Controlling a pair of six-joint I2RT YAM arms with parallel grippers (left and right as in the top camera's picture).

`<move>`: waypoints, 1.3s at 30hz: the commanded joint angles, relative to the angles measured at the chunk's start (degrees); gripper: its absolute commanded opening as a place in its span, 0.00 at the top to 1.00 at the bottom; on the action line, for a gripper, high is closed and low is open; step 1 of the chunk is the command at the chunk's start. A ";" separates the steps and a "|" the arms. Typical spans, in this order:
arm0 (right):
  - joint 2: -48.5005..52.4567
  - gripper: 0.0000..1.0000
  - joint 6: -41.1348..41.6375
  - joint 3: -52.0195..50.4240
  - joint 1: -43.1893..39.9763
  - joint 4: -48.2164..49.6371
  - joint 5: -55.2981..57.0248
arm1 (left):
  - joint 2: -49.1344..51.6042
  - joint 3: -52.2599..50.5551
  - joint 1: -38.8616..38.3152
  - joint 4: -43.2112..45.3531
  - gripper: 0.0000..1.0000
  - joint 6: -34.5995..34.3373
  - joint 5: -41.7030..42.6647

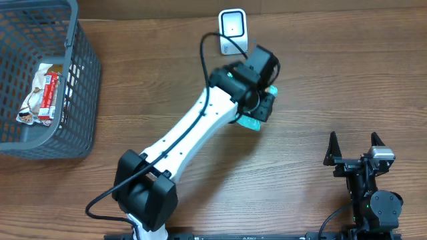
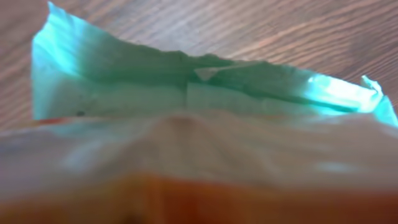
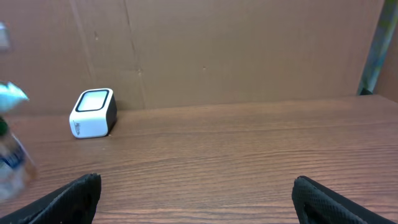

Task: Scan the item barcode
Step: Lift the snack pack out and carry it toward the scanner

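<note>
The mint-green and orange packet (image 2: 205, 106) is pinched in the left gripper (image 1: 261, 107), over mid-table and just near and right of the white scanner (image 1: 232, 25) at the far edge. This looks like the setting-down step. Next, the packet needs lowering to the table and letting go. No print is legible on it, as the close view is blurred, and the scanner's side mark is too small to read. The right gripper (image 1: 354, 148) rests at the near right, jaws wide and empty.

overhead faces straight down; right wrist looks low across the table (image 3: 249, 149), sharing the scanner (image 3: 93, 113); left wrist, tight against the packet (image 2: 199, 124).
</note>
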 commanded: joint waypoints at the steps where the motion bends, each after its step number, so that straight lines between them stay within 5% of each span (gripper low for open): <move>1: -0.57 0.00 0.20 -0.59 -0.22 0.26 0.48 | -0.50 -5.53 -2.67 5.27 0.63 -3.54 -1.64; 14: -0.57 0.00 0.20 -0.59 -0.22 0.26 0.48 | -0.42 -15.06 -7.63 14.12 0.60 -7.91 -6.43; 39: -0.57 0.00 0.20 -0.59 -0.22 0.24 0.48 | 5.18 -15.50 -8.68 19.21 0.54 -10.21 -8.74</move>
